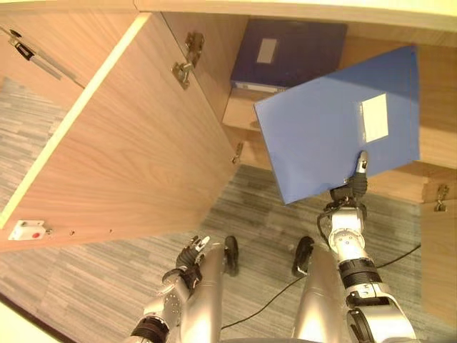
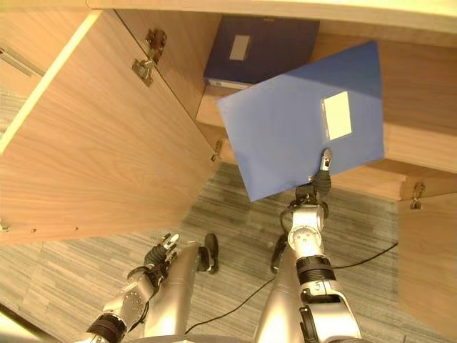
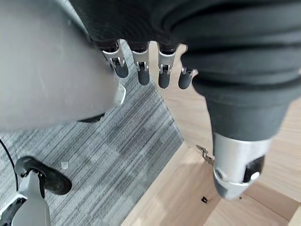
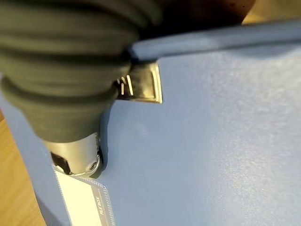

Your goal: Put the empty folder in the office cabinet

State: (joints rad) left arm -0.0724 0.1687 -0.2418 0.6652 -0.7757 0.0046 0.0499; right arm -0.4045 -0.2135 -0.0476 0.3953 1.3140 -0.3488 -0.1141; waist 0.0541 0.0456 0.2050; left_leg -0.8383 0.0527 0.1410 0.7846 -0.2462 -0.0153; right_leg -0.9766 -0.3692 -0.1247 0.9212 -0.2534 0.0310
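A light blue folder (image 1: 325, 125) with a white label is held up in front of the open cabinet (image 1: 235, 111), tilted, its lower edge pinched in my right hand (image 1: 353, 187). In the right wrist view the thumb (image 4: 75, 155) presses on the folder's face (image 4: 211, 141) by the label. A darker blue folder (image 1: 289, 53) lies flat inside the cabinet on the shelf, behind and left of the held one. My left hand (image 1: 191, 254) hangs low beside my body with its fingers (image 3: 141, 70) relaxed and nothing in it.
The cabinet's left door (image 1: 114, 143) stands wide open, swung out to my left, with hinges (image 1: 187, 61) on its inner edge. A second door (image 1: 439, 243) is at the right. Grey striped carpet (image 1: 93, 286) covers the floor below.
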